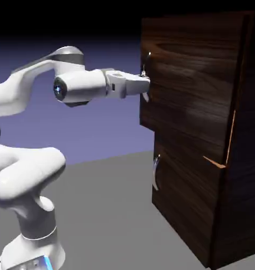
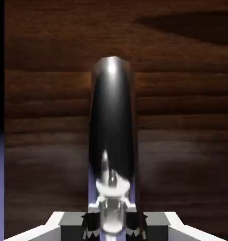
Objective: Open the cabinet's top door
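Note:
The cabinet [image 1: 240,200] is a tall dark wood-grain box at the exterior view's right. Its top door [image 1: 193,89] carries a small curved silver handle [image 1: 145,67] near its left edge. My gripper [image 1: 145,84] reaches level from the left and is shut on that handle. In the hand view the handle [image 2: 113,127] rises large and shiny between the grey fingertips [image 2: 64,227], with the top door's wood [image 2: 182,117] filling the picture behind it. The top door's face stands slightly forward of the lower door, and thin tan edges [image 1: 231,134] show at its right side.
The shorter lower door [image 1: 187,200] has its own silver handle [image 1: 156,171] below my hand. The cabinet stands on a grey floor [image 1: 108,211]. My arm's elbow and base [image 1: 29,200] fill the exterior view's lower left.

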